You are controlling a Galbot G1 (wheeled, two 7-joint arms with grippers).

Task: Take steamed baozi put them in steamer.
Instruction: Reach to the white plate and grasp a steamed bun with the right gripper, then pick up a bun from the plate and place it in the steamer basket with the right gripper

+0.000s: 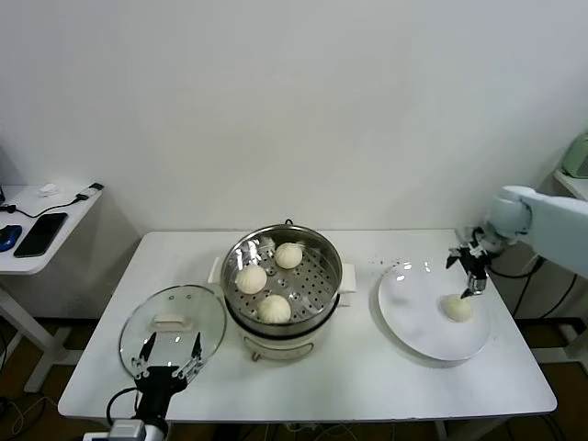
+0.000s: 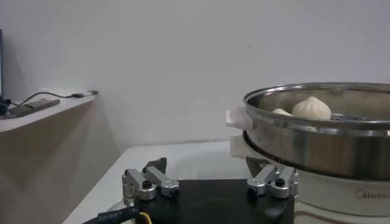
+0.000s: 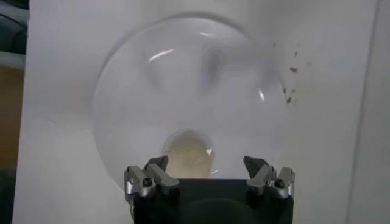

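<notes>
While a glass lid (image 1: pixel 173 323) flanks the steamer (image 1: pixel 284 292), nothing blocks it.

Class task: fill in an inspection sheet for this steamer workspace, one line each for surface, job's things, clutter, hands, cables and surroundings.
Surface: white rectangular table, dark specks near the plate.
Job's things: round stainless-steel steamer holds three cream-white baozi; a fourth baozi lies on the flat white plate.
Clutter: round glass lid lying left of the steamer.
Hands: right hand open above the fourth baozi; left hand open at the lid's near edge.
Cables: black cable on the side table.
Surroundings: white side table with dark phone; plain wall.
</notes>
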